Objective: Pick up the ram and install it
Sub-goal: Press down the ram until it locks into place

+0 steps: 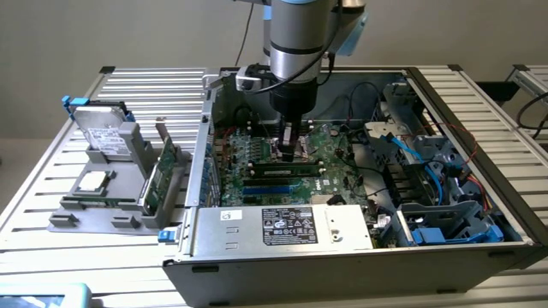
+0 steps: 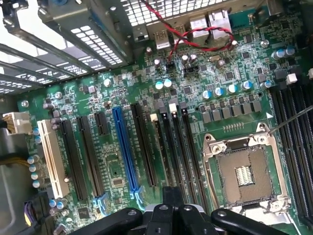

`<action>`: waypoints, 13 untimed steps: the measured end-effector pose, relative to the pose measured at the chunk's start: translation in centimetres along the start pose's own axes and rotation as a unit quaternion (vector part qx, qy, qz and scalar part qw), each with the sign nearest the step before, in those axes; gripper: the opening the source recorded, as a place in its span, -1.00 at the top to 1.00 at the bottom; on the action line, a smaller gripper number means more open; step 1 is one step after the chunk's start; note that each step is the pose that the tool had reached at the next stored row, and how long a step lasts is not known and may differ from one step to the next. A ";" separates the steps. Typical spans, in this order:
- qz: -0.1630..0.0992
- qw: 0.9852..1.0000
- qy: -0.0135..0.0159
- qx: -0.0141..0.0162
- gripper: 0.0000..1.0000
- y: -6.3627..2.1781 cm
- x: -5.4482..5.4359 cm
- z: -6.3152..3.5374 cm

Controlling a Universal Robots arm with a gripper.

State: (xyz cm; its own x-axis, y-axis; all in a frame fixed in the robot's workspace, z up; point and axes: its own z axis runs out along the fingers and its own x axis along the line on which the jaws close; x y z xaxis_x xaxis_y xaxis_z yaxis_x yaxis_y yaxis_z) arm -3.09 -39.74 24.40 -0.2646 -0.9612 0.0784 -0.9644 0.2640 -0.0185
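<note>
Inside an open computer case (image 1: 445, 250), closed fingers (image 1: 291, 156) press the ram (image 1: 287, 171).

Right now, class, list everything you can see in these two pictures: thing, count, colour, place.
computer case: one, grey, open, on the slatted table
motherboard: one, green, inside the case
ram: one stick, green with dark chips, lying along a slot beneath the pincer
blue slot: one, among black slots on the motherboard
white slot: one, beside the black slots
processor socket: one, silver frame, empty
red-black wires: one twisted bundle, near the rear ports
grey holder: one, on the exterior view's left, carrying parts
hard drive: one, silver, upright in the holder
pincer: one, black, shut, above the ram
</note>
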 end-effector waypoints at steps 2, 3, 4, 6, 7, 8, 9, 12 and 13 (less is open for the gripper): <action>0.015 1.000 0.000 -0.001 0.79 0.00 0.0 0.00; 0.022 1.000 0.000 -0.002 0.79 0.00 0.0 0.00; 0.029 1.000 0.001 -0.002 0.79 0.00 0.0 0.00; 0.043 0.999 0.001 -0.003 0.79 0.00 0.0 0.00; 0.050 0.999 0.001 -0.004 0.79 0.00 0.0 0.00; 0.057 0.998 0.001 -0.004 0.79 0.00 0.0 0.00; 0.064 0.998 0.001 -0.005 0.79 0.00 0.0 0.00; 0.085 0.996 0.002 -0.007 0.79 0.00 0.0 0.00; 0.093 0.996 0.002 -0.007 0.79 0.00 0.0 0.00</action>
State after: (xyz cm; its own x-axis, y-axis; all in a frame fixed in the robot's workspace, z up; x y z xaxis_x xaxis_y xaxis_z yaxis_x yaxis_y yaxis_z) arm -3.09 -39.74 24.39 -0.4379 -0.8956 0.0782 -0.8989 0.4378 -0.0187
